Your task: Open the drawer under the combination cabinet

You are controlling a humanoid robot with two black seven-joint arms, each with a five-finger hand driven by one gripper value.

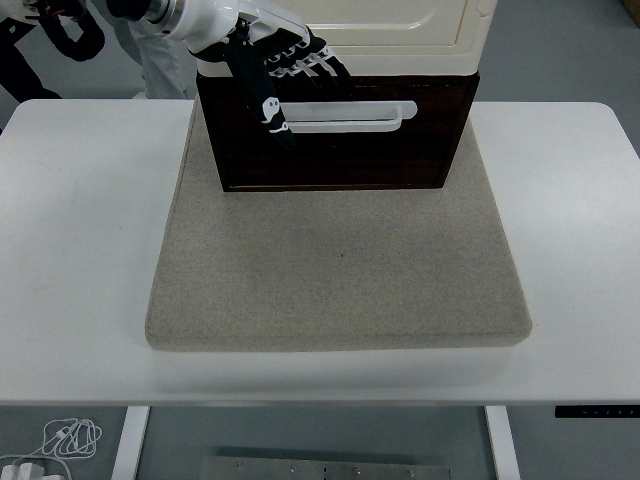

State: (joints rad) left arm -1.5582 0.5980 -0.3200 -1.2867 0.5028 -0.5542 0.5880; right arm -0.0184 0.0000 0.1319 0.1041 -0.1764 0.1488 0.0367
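**Left hand at the drawer handle, drawer front flush**

The dark brown drawer (335,150) sits under the cream upper part of the combination cabinet (400,30), at the far middle of the table (80,250). Its front face looks flush with the cabinet body, so it reads as closed. A pale, translucent handle (345,115) runs across the upper part of the drawer front.

The left hand (285,75) reaches in from the upper left, on a white forearm. Its black fingers (310,65) are held open above the handle's left part, and the thumb (268,110) points down across the handle's left end. The fingers do not clasp the handle. The right arm does not show.

The cabinet stands on the far edge of a beige, rough-textured mat (340,270), which covers the middle of the table and stretches toward the near edge. The mat in front of the drawer carries nothing, so nothing lies in the drawer's way.

Beyond the table's far left corner, a person's legs (160,50) in light clothing show. Below the table, at the lower left, a white coiled cable (65,438) lies on the floor.
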